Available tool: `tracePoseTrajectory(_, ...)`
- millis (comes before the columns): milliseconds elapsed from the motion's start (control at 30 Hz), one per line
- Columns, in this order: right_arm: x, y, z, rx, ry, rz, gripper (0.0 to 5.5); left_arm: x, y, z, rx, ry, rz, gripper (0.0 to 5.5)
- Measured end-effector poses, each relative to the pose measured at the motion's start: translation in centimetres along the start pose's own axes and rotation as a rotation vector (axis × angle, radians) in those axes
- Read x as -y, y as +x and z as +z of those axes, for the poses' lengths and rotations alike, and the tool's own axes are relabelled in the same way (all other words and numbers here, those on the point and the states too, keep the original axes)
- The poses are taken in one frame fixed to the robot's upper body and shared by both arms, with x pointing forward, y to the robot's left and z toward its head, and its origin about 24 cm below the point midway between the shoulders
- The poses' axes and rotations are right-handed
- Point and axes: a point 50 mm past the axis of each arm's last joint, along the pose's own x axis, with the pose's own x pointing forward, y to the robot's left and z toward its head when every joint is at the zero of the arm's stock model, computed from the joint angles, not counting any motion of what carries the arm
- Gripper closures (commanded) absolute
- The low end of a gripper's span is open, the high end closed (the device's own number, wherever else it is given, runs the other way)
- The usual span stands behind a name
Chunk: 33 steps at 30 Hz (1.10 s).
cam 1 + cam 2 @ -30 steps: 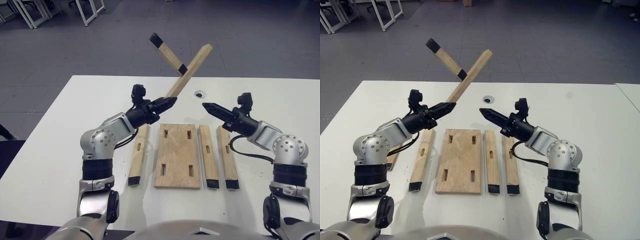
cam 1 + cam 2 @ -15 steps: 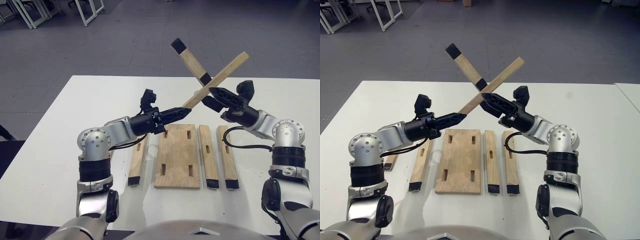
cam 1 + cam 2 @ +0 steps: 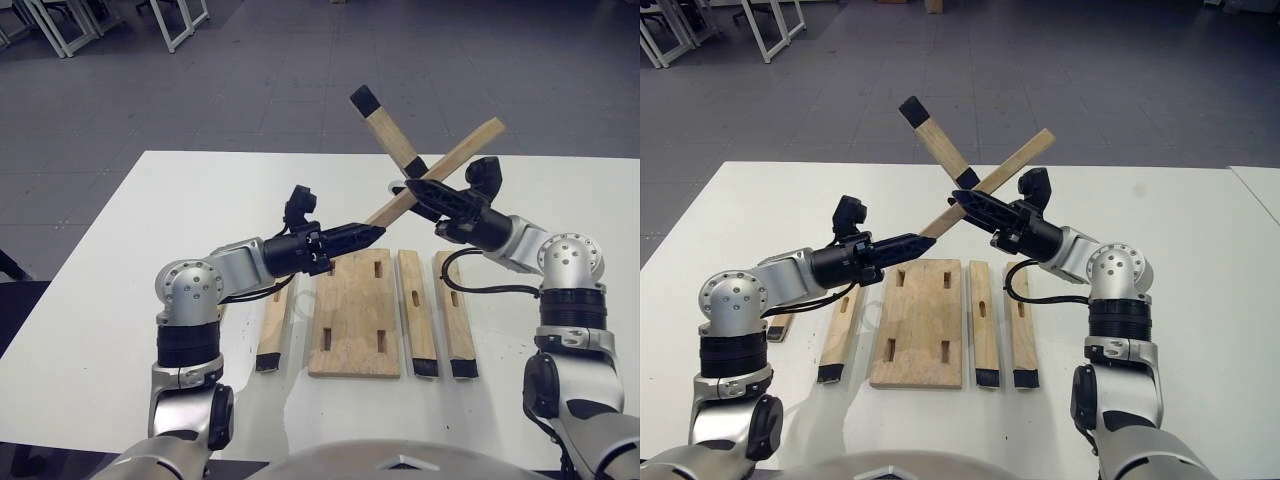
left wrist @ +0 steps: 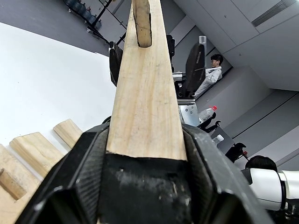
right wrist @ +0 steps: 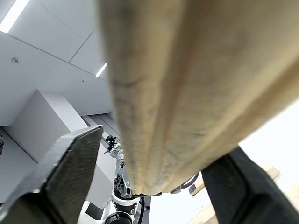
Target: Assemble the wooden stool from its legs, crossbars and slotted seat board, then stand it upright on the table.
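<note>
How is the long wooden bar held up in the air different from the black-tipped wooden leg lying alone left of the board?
The long wooden bar is tilted in the air, its lower end in the left gripper; the black-tipped wooden leg lies flat on the white table. The bar has a black-ended stick pushed through its slot; the leg's slot is empty. Both are pale, slotted wood.

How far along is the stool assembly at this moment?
Done: one black-tipped piece sits crossed through a bar. In hand: the left gripper holds that bar above the table, the right gripper at the crossing. Still to do: the seat board and three slotted pieces lie flat, unjoined; no stool stands.
</note>
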Motion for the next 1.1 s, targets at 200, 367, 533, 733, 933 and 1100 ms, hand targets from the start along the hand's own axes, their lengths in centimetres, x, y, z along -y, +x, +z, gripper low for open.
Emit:
tracePoseTrajectory(200,0.0,-0.3,0.0,-0.026,-0.013,-0.004,3.42,0.1,0.1,-0.1,-0.005,-0.002,-0.023,3.43)
tracePoseTrajectory(367,0.0,-0.2,0.0,-0.056,-0.06,0.01,3.42,0.2,-0.2,0.0,-0.014,0.011,-0.024,3.43)
tracePoseTrajectory(533,-0.4,-0.2,0.2,-0.063,-0.076,0.026,3.44,0.3,-0.2,0.1,-0.018,0.036,-0.034,2.98)
tracePoseTrajectory(733,-0.6,-0.5,0.3,-0.046,-0.037,-0.006,3.47,-0.1,-0.1,0.3,-0.013,0.133,0.005,1.99)
tracePoseTrajectory(933,-0.4,-1.0,0.6,-0.007,-0.022,-0.01,3.47,0.7,-3.1,2.1,0.045,0.228,0.015,1.97)
tracePoseTrajectory(1100,-0.5,-1.7,1.1,0.004,-0.039,-0.036,3.47,0.5,-6.0,1.9,0.076,0.262,0.122,1.97)
